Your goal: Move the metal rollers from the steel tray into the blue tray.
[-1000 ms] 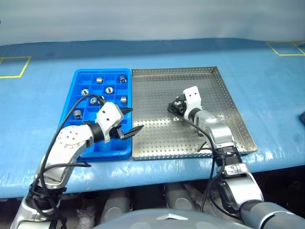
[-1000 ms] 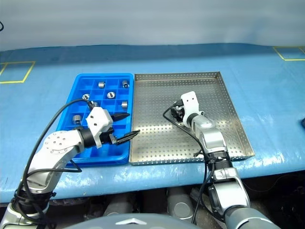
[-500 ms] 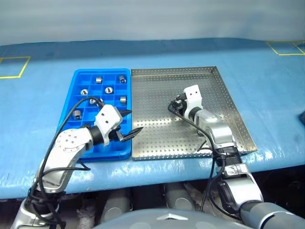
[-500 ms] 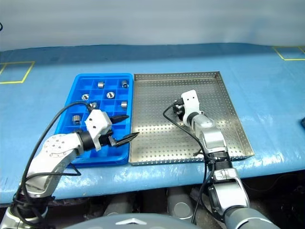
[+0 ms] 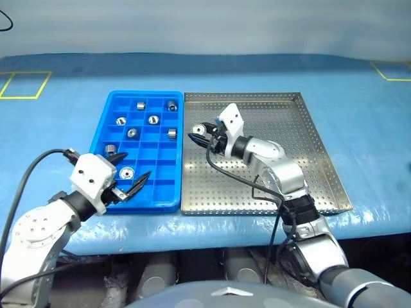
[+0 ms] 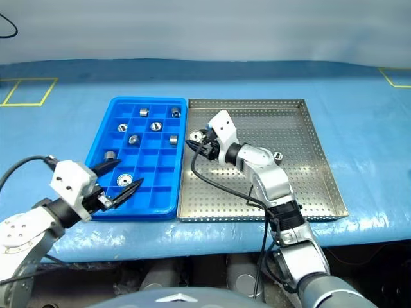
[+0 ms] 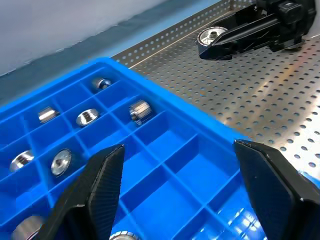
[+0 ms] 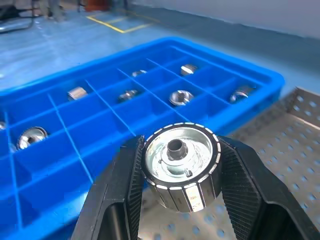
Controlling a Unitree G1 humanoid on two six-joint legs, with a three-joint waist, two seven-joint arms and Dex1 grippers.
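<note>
The blue tray [image 5: 144,94] lies left of the steel tray [image 5: 302,147], rim to rim. Several metal rollers [image 5: 153,120] sit one to a compartment in the blue tray. My right gripper [image 5: 200,131] is shut on one roller [image 8: 181,165], held above the steel tray's left edge beside the blue tray's rim. The left wrist view shows that held roller [image 7: 212,36] end-on. A small metal piece [image 6: 278,154] lies on the steel tray's floor by my right forearm. My left gripper [image 5: 131,186] hangs open over the blue tray's near edge, nothing between its fingers [image 7: 100,185].
Both trays rest on a table under a blue cover, close to its near edge. Yellow tape squares [image 5: 22,83] mark the far left and far right [image 5: 392,69] of the cover. A black cable [image 5: 38,160] loops from my left wrist.
My right gripper has shut on a roller, risen and swung left to the steel tray's left edge. My left gripper has drawn back to the near left, still open. The camera view has shifted.
</note>
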